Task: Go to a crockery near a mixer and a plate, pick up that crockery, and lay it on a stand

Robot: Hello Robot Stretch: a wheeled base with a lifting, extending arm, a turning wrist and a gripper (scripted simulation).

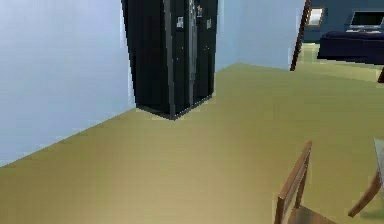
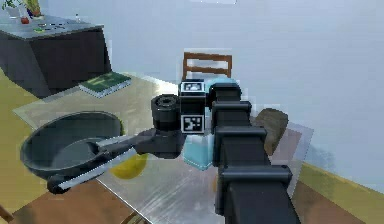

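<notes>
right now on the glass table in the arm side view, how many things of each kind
dark grey round pan with a long handle: 1
flat green book: 1
small yellow blob: 1
pale blue container: 1
brown rounded lump: 1
total: 5

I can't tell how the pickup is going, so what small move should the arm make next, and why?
Probably lift slightly. The jaws are at the dark grey pan over the glass table, beside the pale blue cup, and I can't tell whether it is held; rising would show that.
</notes>
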